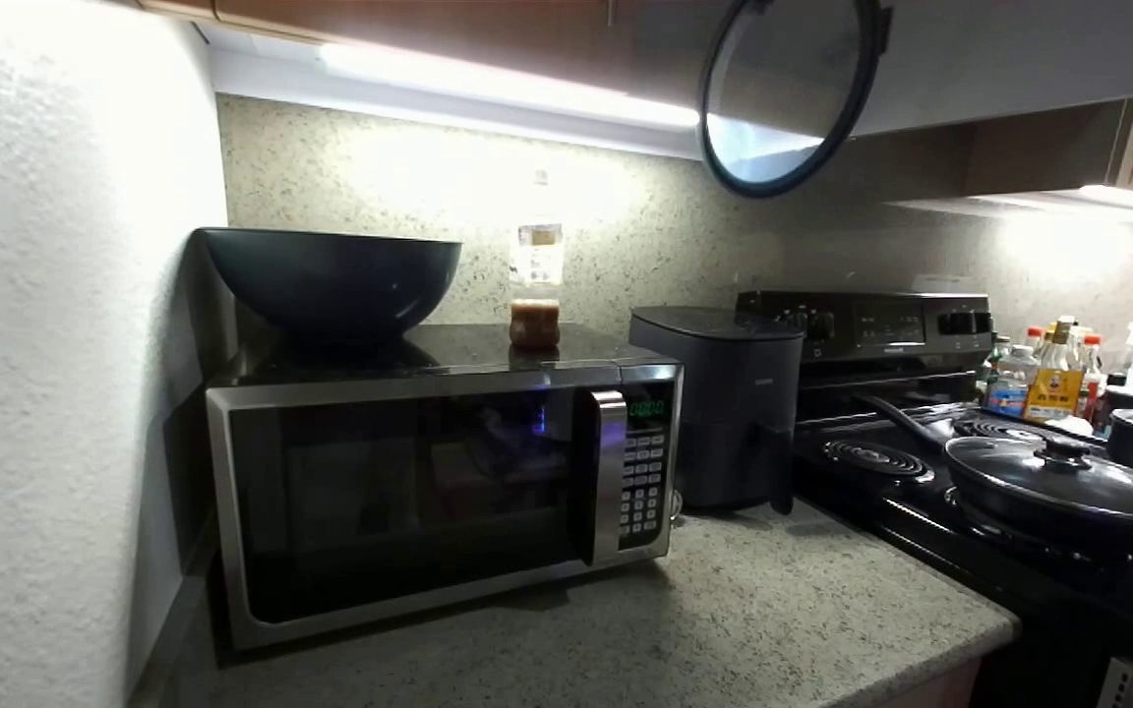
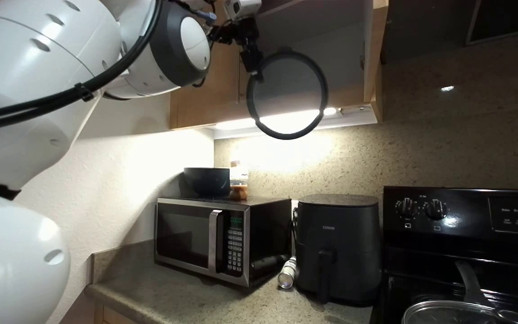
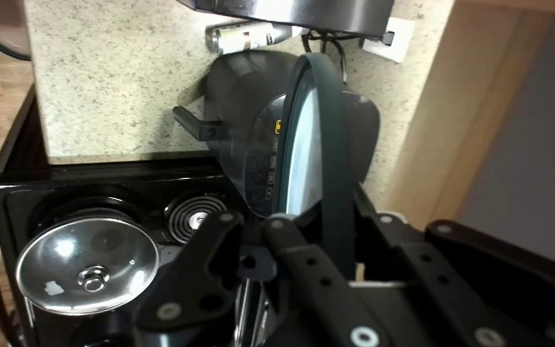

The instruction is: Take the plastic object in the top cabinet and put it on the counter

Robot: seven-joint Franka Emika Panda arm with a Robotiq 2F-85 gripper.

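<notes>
The microwave point(image 1: 444, 487) on the counter point(image 1: 773, 590) carries a bowl point(image 1: 330, 280) and bottle point(image 1: 535, 324); right of it stand an air fryer point(image 1: 724, 403), then a stove point(image 1: 911, 526).

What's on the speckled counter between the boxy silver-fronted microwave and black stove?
A dark rounded air fryer and a pale cylindrical container, in an exterior view.

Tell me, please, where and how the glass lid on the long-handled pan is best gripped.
Probably by the knob, from above: it stands up at the middle of the broad, round glass lid and looks narrow enough to pinch.
</notes>
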